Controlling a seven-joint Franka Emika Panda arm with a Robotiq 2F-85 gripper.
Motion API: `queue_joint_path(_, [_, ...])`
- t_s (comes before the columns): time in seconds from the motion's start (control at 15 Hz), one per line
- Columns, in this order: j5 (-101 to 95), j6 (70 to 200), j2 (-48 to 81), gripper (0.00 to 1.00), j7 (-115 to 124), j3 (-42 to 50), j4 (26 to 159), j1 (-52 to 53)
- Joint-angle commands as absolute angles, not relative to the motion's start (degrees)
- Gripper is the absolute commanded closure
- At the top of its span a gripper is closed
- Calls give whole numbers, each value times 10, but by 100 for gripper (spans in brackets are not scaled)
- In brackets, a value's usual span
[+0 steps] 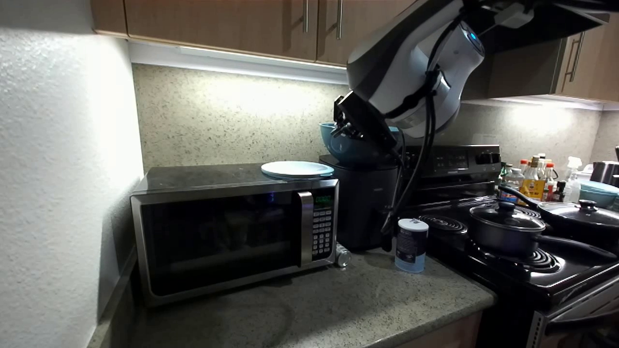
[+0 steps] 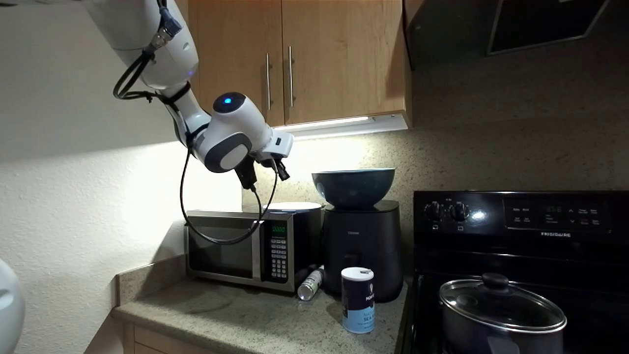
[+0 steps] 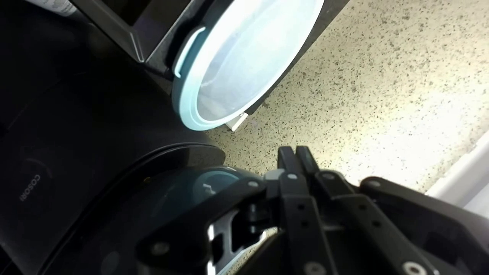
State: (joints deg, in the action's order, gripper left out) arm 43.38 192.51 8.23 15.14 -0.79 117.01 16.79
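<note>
The hand [image 3: 295,151] sits at the lower right of the wrist view, both fingers together, side by side, tips pointing up the frame. Close by, here's the blue bowl [image 2: 354,191]: lower centre of the wrist view, and right of centre in an exterior view, sitting upright on the black air fryer [image 2: 361,250], speckled wall [image 2: 300,179] showing between it and the hand. Now the lid [image 3: 248,65], top centre of the wrist view, pale blue rim, translucent middle, lying flat on the microwave [image 1: 222,241], which fills the left and centre of an exterior view. Down on the bench [image 1: 309,314], a cylindrical container [image 2: 311,284] lies on its side just beside the microwave, and a white-topped canister [image 1: 411,246] stands upright in front of the air fryer. Swing across to the right of an exterior view: a lidded pot [image 1: 505,237] on the stove [image 1: 575,278], a lidded pan [image 1: 580,215] behind it near the edge, bottles [image 1: 532,181] clustered at the back. And up along the top edge, wooden cabinets [image 1: 222,29] with a light [image 2: 329,124] glowing underneath.
</note>
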Motion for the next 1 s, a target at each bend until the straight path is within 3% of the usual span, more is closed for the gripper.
queue_joint_path(0.0, [434, 1925, 82, 94, 151, -8, 1170, 168])
queue_joint_path(0.07, [434, 1925, 82, 69, 151, -8, 1170, 168])
queue_joint_path(0.2, [441, 1924, 86, 63, 151, 4, 1181, 172])
queue_joint_path(0.73, [450, 1910, 128, 13, 175, 24, 1179, 163])
queue_joint_path(0.8, [449, 1910, 133, 31, 176, 26, 1178, 163])
queue_joint_path(0.93, [449, 1910, 135, 17, 176, 26, 1178, 163])
